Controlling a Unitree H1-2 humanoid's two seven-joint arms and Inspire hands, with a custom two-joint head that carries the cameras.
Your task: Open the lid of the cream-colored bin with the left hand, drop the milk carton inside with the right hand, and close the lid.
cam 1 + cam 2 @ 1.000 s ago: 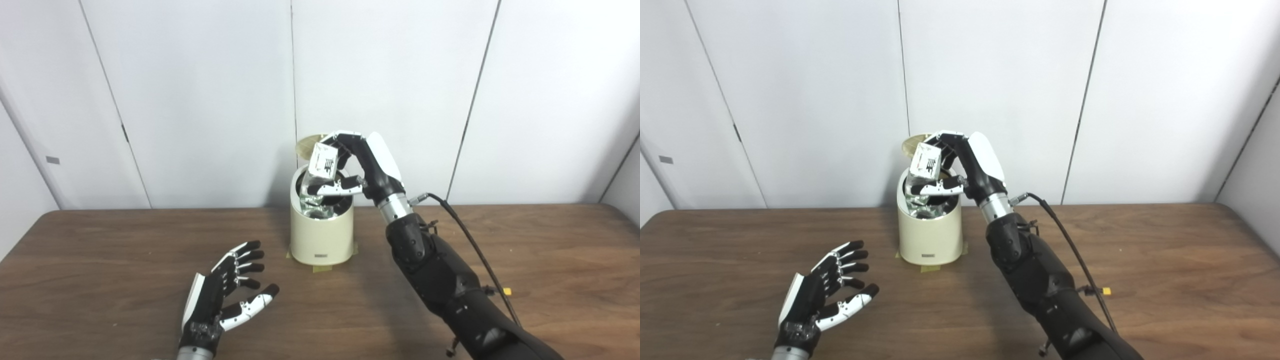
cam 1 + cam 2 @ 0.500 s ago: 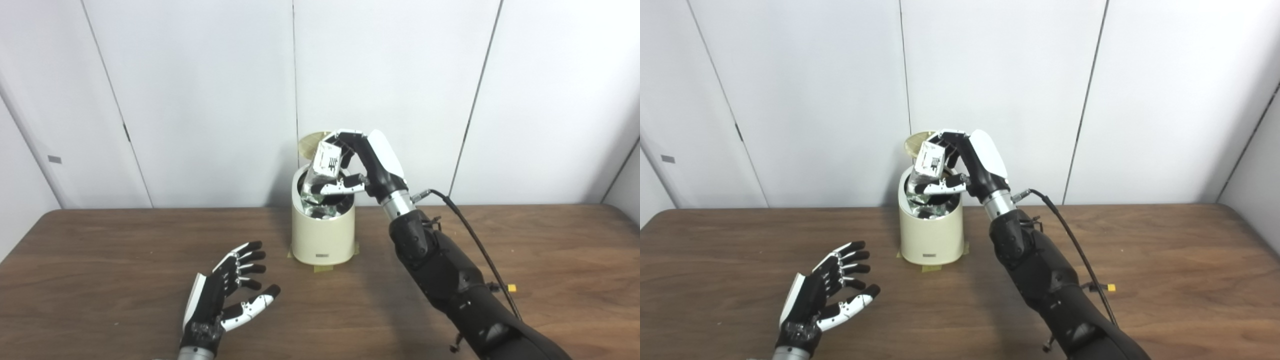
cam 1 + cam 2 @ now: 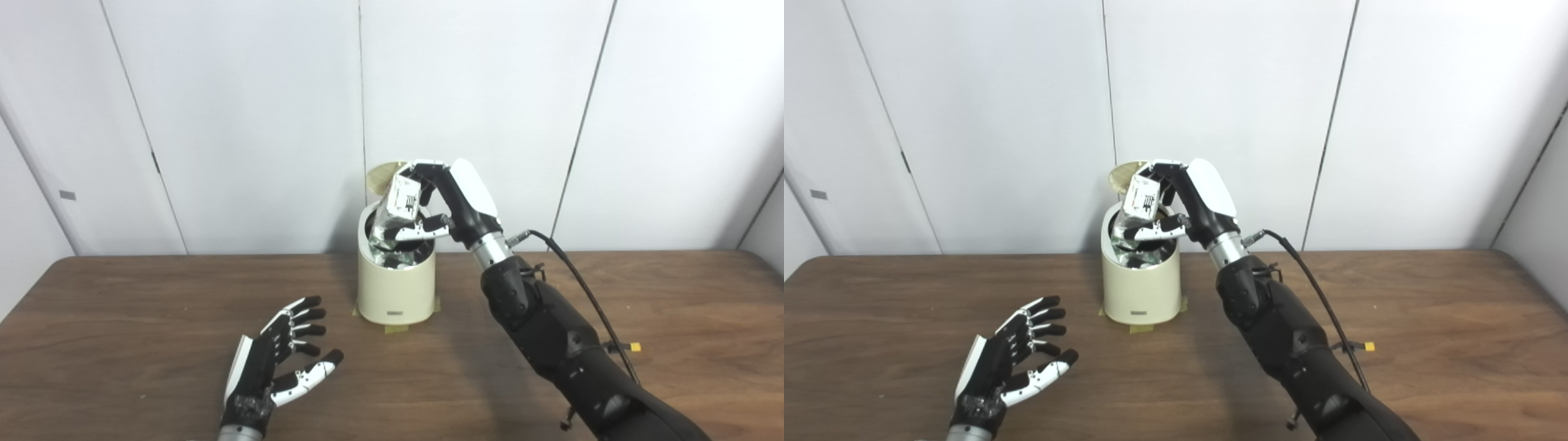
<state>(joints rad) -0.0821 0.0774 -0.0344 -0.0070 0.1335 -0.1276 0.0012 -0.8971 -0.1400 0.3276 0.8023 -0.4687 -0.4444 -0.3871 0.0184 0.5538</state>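
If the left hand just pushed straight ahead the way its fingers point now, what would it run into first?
Probably the cream-colored bin: the open left hand points up-right across bare table toward its base. Depth is unclear, so it might pass in front.

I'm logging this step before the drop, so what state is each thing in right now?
Lid: open, raised behind the bin's mouth.
Cream-colored bin: upright on the table, mouth uncovered.
Milk carton: tilted, held over the bin's mouth, not released.
Right hand: shut on the milk carton.
Left hand: open, holding nothing.
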